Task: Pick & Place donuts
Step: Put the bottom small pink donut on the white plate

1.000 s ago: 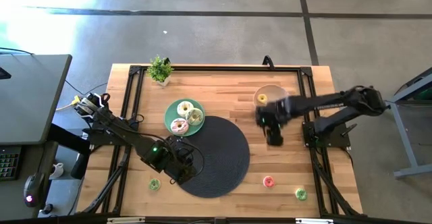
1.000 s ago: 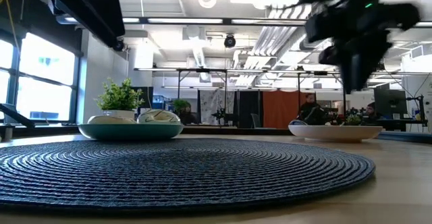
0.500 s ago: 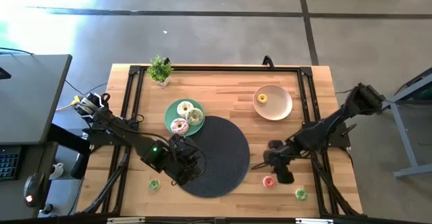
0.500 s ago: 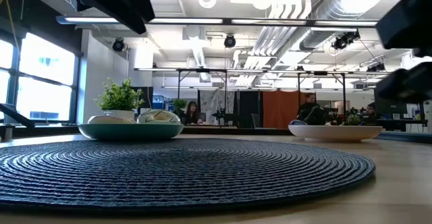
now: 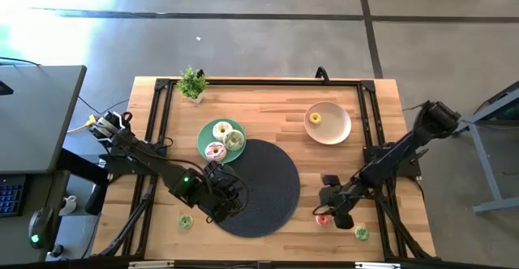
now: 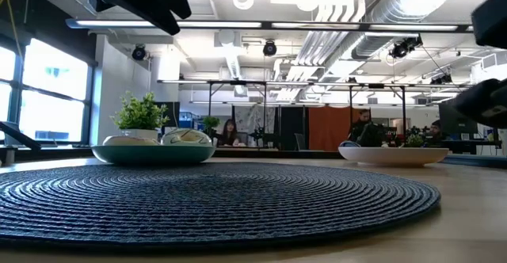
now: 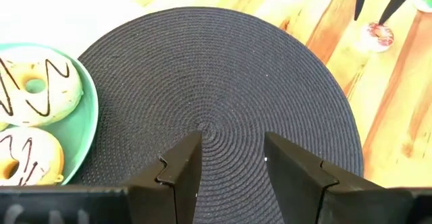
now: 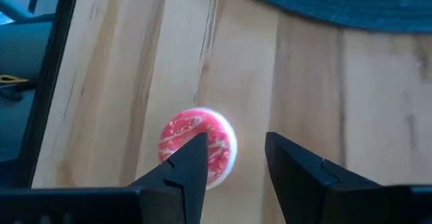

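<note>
The left tool point(image 5: 227, 207) waited over the dark mat's point(image 5: 258, 186) near-left edge, its fingers apart and empty. To the right, the right tool point(image 5: 328, 214) hung low over the small pink donut point(image 8: 198, 146) on the bare table point(image 5: 276, 107), fingers spread with nothing between them. The donut sat slightly off the gap (mostly toward one finger), so centring before descending and closing seemed wise. That arm reached in from the table's right edge.
</note>
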`<state>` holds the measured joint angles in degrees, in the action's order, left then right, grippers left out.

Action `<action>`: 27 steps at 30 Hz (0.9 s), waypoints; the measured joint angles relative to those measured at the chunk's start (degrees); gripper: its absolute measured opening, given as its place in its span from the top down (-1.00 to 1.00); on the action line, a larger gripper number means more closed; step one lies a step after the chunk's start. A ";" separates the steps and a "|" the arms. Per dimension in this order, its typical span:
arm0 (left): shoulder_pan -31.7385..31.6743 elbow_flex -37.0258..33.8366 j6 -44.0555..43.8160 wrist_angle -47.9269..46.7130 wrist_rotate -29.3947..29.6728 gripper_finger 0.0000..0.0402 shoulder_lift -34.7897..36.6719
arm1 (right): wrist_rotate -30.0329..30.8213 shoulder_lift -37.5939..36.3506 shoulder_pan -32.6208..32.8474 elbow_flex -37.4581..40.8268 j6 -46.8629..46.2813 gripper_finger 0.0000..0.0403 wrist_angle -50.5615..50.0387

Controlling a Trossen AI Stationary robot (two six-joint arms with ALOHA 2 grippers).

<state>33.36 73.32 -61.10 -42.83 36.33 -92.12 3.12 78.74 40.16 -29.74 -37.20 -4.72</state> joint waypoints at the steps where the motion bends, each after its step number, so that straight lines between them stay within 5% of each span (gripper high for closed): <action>1: 0.00 0.00 -0.02 -0.02 0.00 0.21 0.00 | -0.07 0.89 0.29 0.00 -0.60 0.28 0.45; 12: 0.00 -0.02 0.90 -0.11 0.44 0.21 0.00 | -0.81 8.04 1.95 -0.22 -4.08 0.30 7.54; 17: 0.00 -0.02 0.96 -0.11 0.72 0.21 0.00 | -1.55 6.43 0.68 -0.07 -8.57 0.52 6.08; 22: 0.00 -0.02 1.01 -0.08 0.83 0.21 0.00 | -0.27 -0.10 -3.10 -0.09 -9.08 0.93 1.76; 27: 0.00 -0.02 0.94 1.28 0.91 0.21 0.00 | 11.28 -13.23 -10.99 -0.20 -3.81 0.87 -12.66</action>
<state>33.36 73.30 -60.16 -41.55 37.24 -92.12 14.39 65.51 29.17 -29.93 -41.01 -17.38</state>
